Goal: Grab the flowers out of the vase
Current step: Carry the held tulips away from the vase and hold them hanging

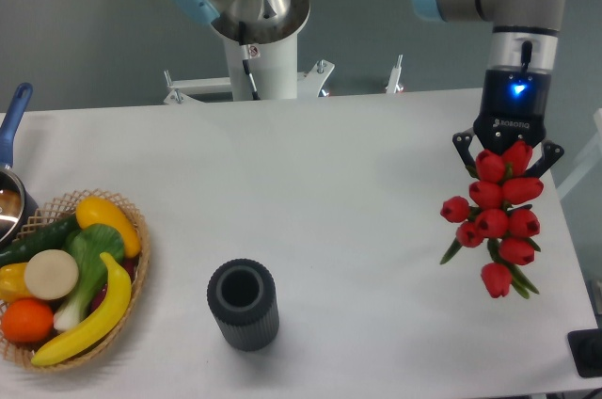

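The flowers (493,220), a bunch of red tulip heads with green stems and leaves, hang in the air over the right side of the table. My gripper (506,156) is shut on the top of the bunch, its fingers partly hidden behind the upper heads. The vase (244,305), a short dark grey ribbed cylinder with an empty round mouth, stands upright near the table's front edge, well to the left of the flowers.
A wicker basket (132,272) with a banana, an orange, a green-leafed vegetable and other produce sits at the left edge. A pot with a blue handle (13,117) pokes in at far left. The robot base (256,13) stands behind the table. A dark object (585,354) lies at the front right corner.
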Motion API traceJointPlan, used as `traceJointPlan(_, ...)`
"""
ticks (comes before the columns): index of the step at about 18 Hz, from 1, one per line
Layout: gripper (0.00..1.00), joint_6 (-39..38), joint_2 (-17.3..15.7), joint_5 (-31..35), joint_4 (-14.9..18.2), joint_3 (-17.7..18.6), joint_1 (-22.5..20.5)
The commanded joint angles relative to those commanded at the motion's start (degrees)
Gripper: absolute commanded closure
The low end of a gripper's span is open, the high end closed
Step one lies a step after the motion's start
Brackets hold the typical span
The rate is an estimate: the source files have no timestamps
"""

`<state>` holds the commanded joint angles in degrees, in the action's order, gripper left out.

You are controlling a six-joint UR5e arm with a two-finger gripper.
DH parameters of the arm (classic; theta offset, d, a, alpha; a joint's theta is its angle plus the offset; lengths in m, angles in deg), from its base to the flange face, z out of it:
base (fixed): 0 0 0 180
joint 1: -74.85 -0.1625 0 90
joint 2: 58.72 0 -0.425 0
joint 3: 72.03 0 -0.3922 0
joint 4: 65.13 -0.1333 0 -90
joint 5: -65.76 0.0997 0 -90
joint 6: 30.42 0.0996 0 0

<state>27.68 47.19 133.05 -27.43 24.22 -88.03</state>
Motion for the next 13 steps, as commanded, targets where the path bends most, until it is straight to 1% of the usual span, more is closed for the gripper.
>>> traceJointPlan(1, 1.00, -0.35, 0.35, 4.83, 0.96, -0.18, 2.28)
traceJointPlan(2, 1.00, -0.53, 0.88, 7.22, 1.06, -0.09, 3.43)
traceJointPlan(3, 1.00, -0.53, 1.14, 9.16, 1.15, -0.01, 4.05)
traceJointPlan(5, 1.00, -0.44, 1.49, 12.42, 2.81, -0.88, 4.41)
traceJointPlan(7, 0.97, -0.18, 2.63, 14.71, 6.40, -3.16, 5.02)
traceJointPlan(8, 0.95, -0.18, 3.33, 15.41, 8.34, -5.00, 5.20)
traceJointPlan(11, 0.92, -0.09, 4.92, 16.21, 15.98, -9.66, 5.46)
traceJointPlan(12, 0.91, -0.09, 5.36, 17.43, 17.57, -10.80, 6.08)
traceJointPlan(13, 0.90, -0.09, 5.89, 19.27, 18.45, -11.42, 6.52)
